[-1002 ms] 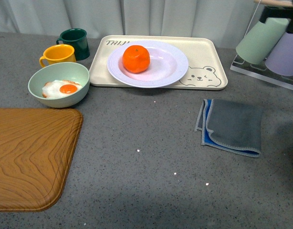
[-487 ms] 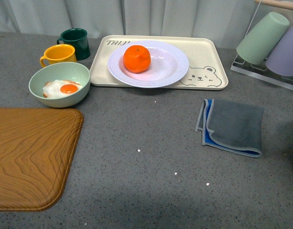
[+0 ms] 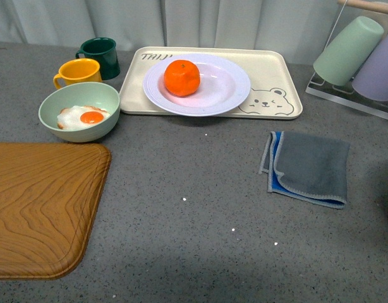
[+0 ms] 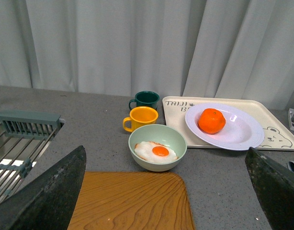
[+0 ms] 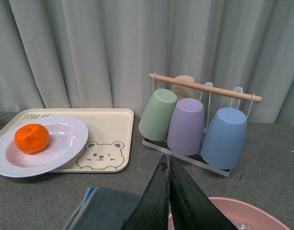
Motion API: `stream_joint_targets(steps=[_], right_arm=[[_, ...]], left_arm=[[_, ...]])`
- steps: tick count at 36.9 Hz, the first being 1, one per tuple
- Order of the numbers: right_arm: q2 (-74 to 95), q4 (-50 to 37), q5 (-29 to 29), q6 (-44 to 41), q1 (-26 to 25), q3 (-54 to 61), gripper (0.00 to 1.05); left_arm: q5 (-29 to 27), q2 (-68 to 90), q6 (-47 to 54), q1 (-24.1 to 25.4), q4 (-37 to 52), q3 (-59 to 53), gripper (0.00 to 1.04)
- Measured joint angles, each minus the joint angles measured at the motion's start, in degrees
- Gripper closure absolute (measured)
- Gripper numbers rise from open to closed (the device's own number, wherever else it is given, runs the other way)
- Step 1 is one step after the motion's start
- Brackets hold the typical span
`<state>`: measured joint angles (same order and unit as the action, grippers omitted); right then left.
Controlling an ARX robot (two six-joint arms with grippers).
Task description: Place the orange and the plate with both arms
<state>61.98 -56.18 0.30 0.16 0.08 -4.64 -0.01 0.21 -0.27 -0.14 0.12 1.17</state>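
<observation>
The orange (image 3: 181,77) sits on the left part of the white plate (image 3: 229,88), which rests on the cream bear tray (image 3: 276,76) at the back of the table. Both also show in the left wrist view, the orange (image 4: 211,120) on the plate (image 4: 243,132), and in the right wrist view, the orange (image 5: 32,138) on the plate (image 5: 65,139). Neither gripper shows in the front view. My left gripper (image 4: 168,191) is open and empty, above the wooden board. My right gripper (image 5: 168,165) is shut and empty, far from the plate.
A pale green bowl (image 3: 79,112) with a fried egg, a yellow mug (image 3: 77,72) and a dark green mug (image 3: 99,57) stand left of the tray. A wooden board (image 3: 42,202) lies front left. A grey cloth (image 3: 308,167) lies right. A cup rack (image 3: 358,57) stands back right; a pink bowl (image 5: 243,215) is under my right gripper.
The front view has shifted very slightly; the things on the table have not moved.
</observation>
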Motion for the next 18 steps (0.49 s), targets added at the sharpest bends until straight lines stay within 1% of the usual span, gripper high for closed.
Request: stream_joint_targets(steps=[5,13,18], right_arm=[[-5.42,3.76,-0.17,0.00,0.00,1.31,1.04],[-16.96,13.20,-0.17,0.00,0.00,3.58,1.04],[-21.77,17.31,-0.20,0.02,0.00,4.02,1.04]], left_arm=[[0.00,0.00,0.00,0.00,0.00,0.00,0.07],[0.00,0.00,0.00,0.00,0.00,0.00,0.07],[0.00,0.00,0.00,0.00,0.00,0.00,0.07]])
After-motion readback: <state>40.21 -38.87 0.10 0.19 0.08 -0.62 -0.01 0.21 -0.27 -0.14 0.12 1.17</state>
